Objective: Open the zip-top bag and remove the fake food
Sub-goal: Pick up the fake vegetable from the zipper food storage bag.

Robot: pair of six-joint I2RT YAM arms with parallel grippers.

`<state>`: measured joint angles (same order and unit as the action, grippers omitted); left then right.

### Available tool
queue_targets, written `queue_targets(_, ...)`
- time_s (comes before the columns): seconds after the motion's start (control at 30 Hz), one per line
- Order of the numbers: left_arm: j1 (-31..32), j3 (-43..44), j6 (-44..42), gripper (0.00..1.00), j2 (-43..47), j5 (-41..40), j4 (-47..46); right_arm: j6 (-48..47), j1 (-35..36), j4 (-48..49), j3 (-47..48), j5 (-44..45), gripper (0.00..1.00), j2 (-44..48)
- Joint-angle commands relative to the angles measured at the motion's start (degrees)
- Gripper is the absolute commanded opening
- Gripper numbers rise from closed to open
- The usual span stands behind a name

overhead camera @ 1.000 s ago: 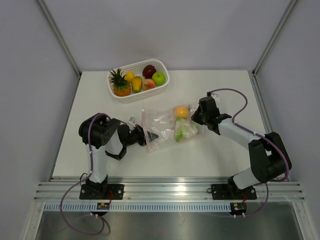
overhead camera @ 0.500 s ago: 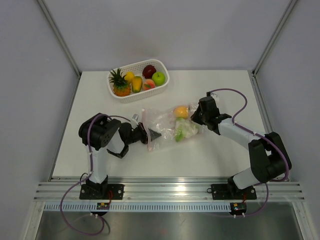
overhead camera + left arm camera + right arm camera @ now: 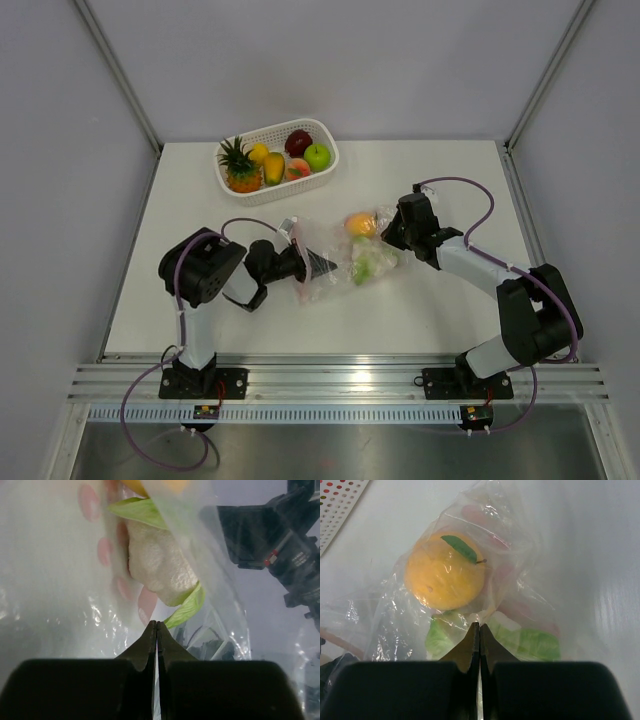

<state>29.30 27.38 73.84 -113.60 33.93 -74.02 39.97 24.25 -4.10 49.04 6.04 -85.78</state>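
The zip-top bag (image 3: 335, 262) lies crumpled mid-table, its pink zip strip (image 3: 296, 234) at the left end. Inside it are fake food pieces: an orange (image 3: 360, 224) (image 3: 444, 572) and a white cauliflower with green leaves (image 3: 368, 262) (image 3: 157, 565). My left gripper (image 3: 328, 266) (image 3: 157, 623) is shut, its tips pushed in among the bag's plastic at the zip end, just short of the cauliflower. My right gripper (image 3: 386, 238) (image 3: 479, 625) is shut, pinching the gathered plastic of the bag's right end just below the orange.
A white perforated basket (image 3: 326, 136) stands at the back left of the table, holding a pineapple (image 3: 240, 170), a green apple (image 3: 318, 156), a dark red piece (image 3: 298, 141) and yellow pieces. The table's edges have upright frame posts at the back corners.
My left gripper has slid right, from beside the zip strip into the bag's plastic, bunching the bag toward the right. The right gripper has held still.
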Motion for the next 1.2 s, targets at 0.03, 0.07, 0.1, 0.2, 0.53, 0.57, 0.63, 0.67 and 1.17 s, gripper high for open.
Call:
queue_targets(0.03, 1.6, 2.9, -3.3, 0.0, 1.9, 1.8, -4.7, -0.2, -0.4, 2.3, -0.1, -1.5, 0.0, 1.6)
queue_targets(0.07, 1.8, 3.0, -3.4, 0.01, 1.8, 1.5, -4.2, -0.2, -0.4, 2.3, -0.1, -1.4, 0.0, 1.5)
queue_targets(0.1, 2.2, 2.9, -3.2, 0.01, 1.7, 1.2, -3.8, -0.2, -0.4, 2.3, -0.2, -1.2, 0.0, 1.7)
queue_targets(0.2, 3.2, 1.7, -1.3, 0.03, 1.2, -0.2, -7.4, -0.1, -0.4, 2.5, -0.2, -1.0, 0.0, 1.7)
queue_targets(0.53, 5.9, 4.4, -6.1, 0.08, 2.5, -2.7, 3.8, 0.6, -0.4, 3.5, -1.1, -2.6, 0.0, 2.4)
queue_targets(0.57, 5.9, 4.4, -6.5, 0.1, 2.6, -3.0, 4.2, 0.6, -0.4, 3.5, -1.1, -2.6, 0.0, 2.4)
queue_targets(0.63, 5.9, 4.4, -7.0, 0.16, 3.2, -4.0, 6.3, 0.4, -0.3, 3.5, -1.1, -2.4, 0.0, 2.6)
queue_targets(0.67, 5.9, 4.4, -7.6, 0.22, 3.4, -4.4, 7.0, 0.4, -0.3, 3.4, -1.0, -2.2, 0.0, 2.6)
queue_targets(1.17, 5.9, 6.6, -9.7, 0.59, 2.0, -4.1, 5.8, 0.7, -0.3, 2.4, 0.0, -1.6, 0.0, -1.9)
